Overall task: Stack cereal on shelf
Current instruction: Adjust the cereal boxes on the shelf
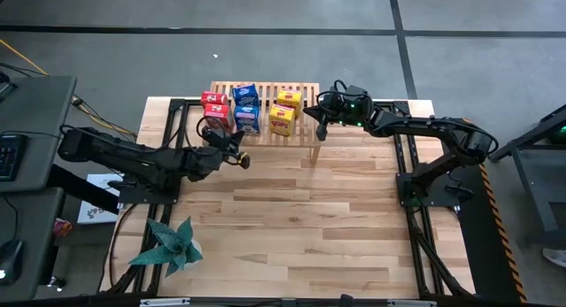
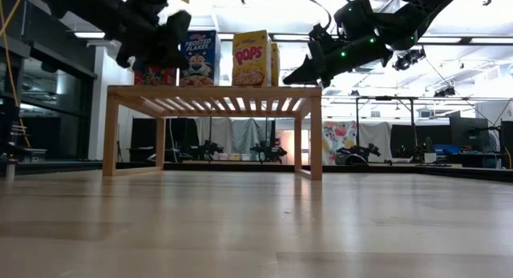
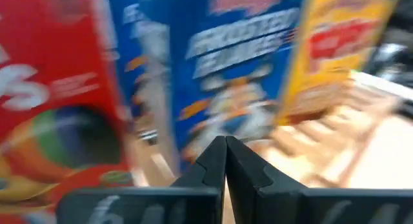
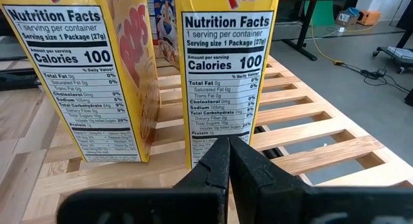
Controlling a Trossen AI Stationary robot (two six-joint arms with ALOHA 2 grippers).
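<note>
The shelf (image 1: 305, 88) stands at the table's far edge. On its slatted top stand two red (image 1: 217, 108), two blue (image 1: 248, 108) and two yellow (image 1: 283, 111) cereal boxes, upright in pairs. My left gripper (image 1: 237, 155) is shut and hovers at box height just off the shelf's near edge. It points at the blue box (image 3: 239, 69), with the red box (image 3: 51, 88) close beside it. My right gripper (image 1: 320, 128) is shut over the shelf's right end. It points at the side panel of a yellow box (image 4: 226, 69) and stops short of it.
A teal spiky plant (image 1: 172, 245) lies near the table's front left corner. The plank tabletop (image 1: 309, 218) in front of the shelf is open room. The right part of the shelf's top (image 4: 310, 127) holds no box. A desk with a keyboard (image 1: 13, 152) stands left of the table.
</note>
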